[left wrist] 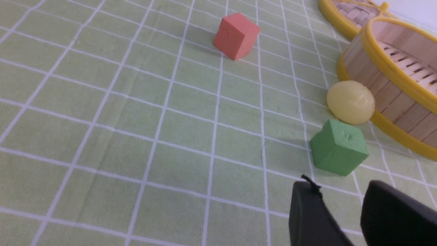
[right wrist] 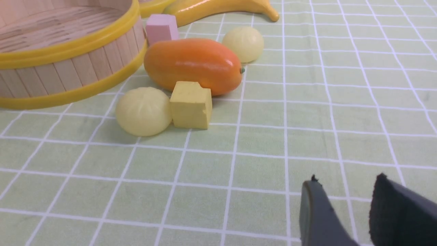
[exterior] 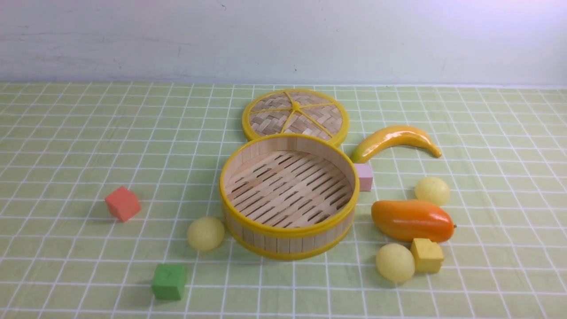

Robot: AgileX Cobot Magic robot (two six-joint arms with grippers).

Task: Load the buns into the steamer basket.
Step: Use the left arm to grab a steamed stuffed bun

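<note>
Both tools are spread with nothing between their fingers: the left tool and the right tool. The steamer basket stands upright on the table, with no bun inside.

Probable faults and causes:

1. Left bun. It lies just beside the basket wall, with the green cube near. A finger lowered on the wall side may strike the yellow rim and shift the basket. A wide approach may catch the cube.

2. Near right bun. It sits against the yellow cube. Fingers closing across both may take the cube as well, or push the bun aside.

3. Far right bun. It lies close behind the mango. A low approach from the near side may drive the mango into the bun.

4. Transfer. The buns are round; an off-centre grip may let one slip. Insufficient lift may knock it against the rim.
</note>
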